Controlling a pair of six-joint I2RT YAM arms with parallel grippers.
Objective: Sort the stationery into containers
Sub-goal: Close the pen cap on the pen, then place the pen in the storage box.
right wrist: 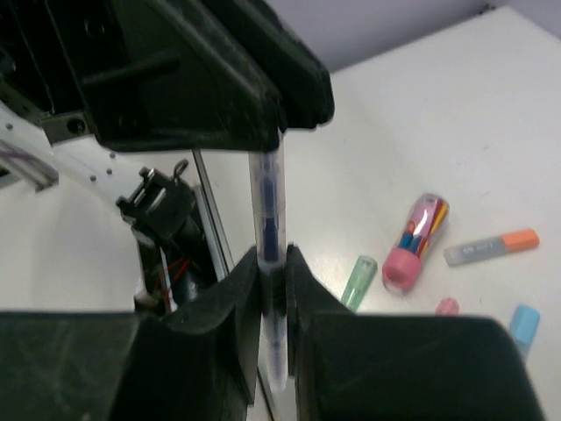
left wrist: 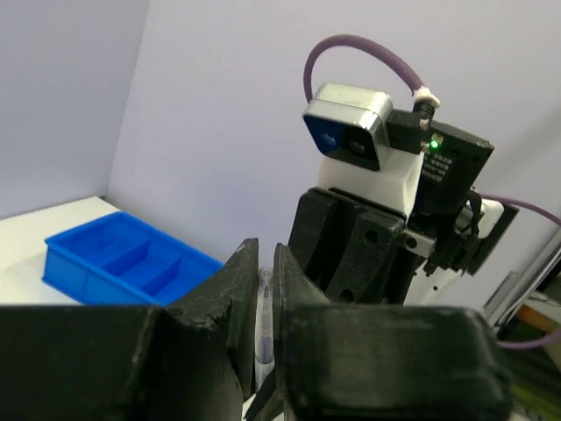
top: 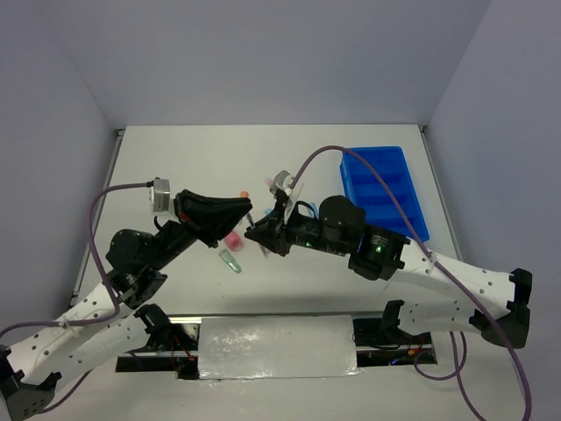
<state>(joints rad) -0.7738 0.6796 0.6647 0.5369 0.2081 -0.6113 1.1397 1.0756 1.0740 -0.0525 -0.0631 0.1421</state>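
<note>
From above, a white tabletop (top: 202, 158) is boxed in by pale grey walls, and the blue tray (top: 394, 175) sits at its right. Left wrist: the left end effector (left wrist: 266, 263) is clamped on a clear pen (left wrist: 263, 333). Right wrist: the right end effector (right wrist: 272, 263) grips the same pen, held off the tabletop.

Tray (top: 412, 189) was bright blue moulded plastic, smooth, with a slight gloss on the walls. Table (top: 193, 167) under the tray looked white, matt and even. Pen (right wrist: 270, 219), well apart from the tray, had a clear glossy plastic barrel with a dark blue core. Fingers of left gripper (left wrist: 266, 263) and right gripper (right wrist: 272, 263) were black matt plastic, faintly grainy. Pink marker (right wrist: 414, 241) had a see-through glossy body. Green cap (right wrist: 355, 281) looked like translucent plastic. Camera housing (left wrist: 351, 123) appeared silver with a satin finish.
</note>
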